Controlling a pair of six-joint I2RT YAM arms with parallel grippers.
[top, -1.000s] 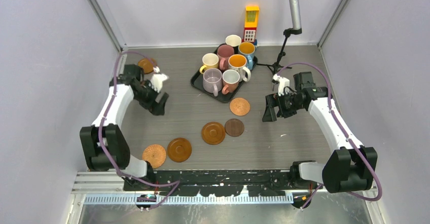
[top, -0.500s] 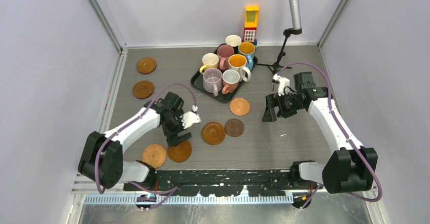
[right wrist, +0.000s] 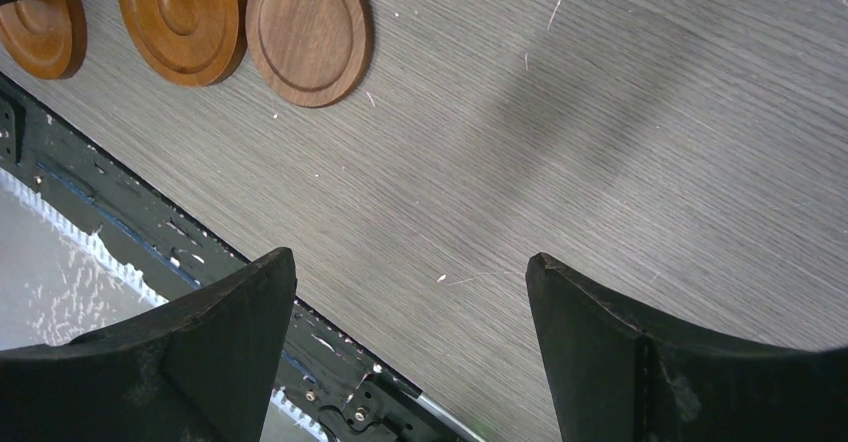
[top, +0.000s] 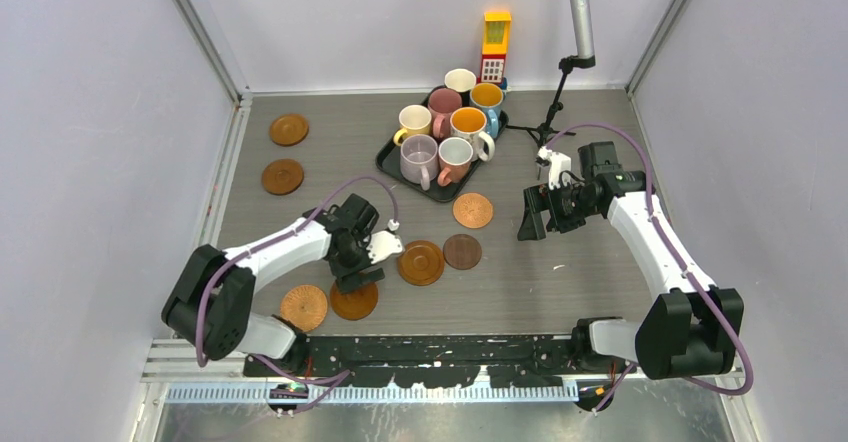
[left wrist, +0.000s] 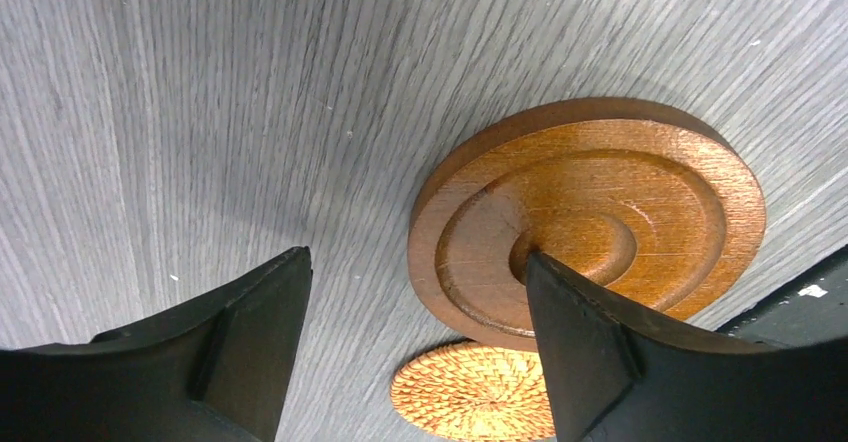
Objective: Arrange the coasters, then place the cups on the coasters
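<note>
Seven coasters (top: 462, 251) are lying flat on the grey table (top: 580, 282). The left claw (top: 358, 274) is hovering low over one of them, a ringed coaster (left wrist: 590, 212), with its fingers spread apart and gripping nothing. From the wrist, one finger (left wrist: 610, 352) is covering that disc's near rim while the other is hanging over bare table beside it. Whether the finger is touching the wood I cannot tell. A woven coaster (left wrist: 470, 402) is sitting just beside the ringed one, to the left of this claw. A second ringed coaster (top: 421, 262) is lying just to its right. Two further coasters (top: 283, 176) are resting well beyond it, toward the far left.

The right claw (top: 533, 224) is hanging over bare table with its fingers wide apart and is holding nothing. A second woven coaster (top: 473, 210) is lying near it, on its left.

All seven cups (top: 419, 157) are standing crowded together on the black tray (top: 384, 160), farther out than the right claw and to its left. None is sitting on a coaster.
</note>
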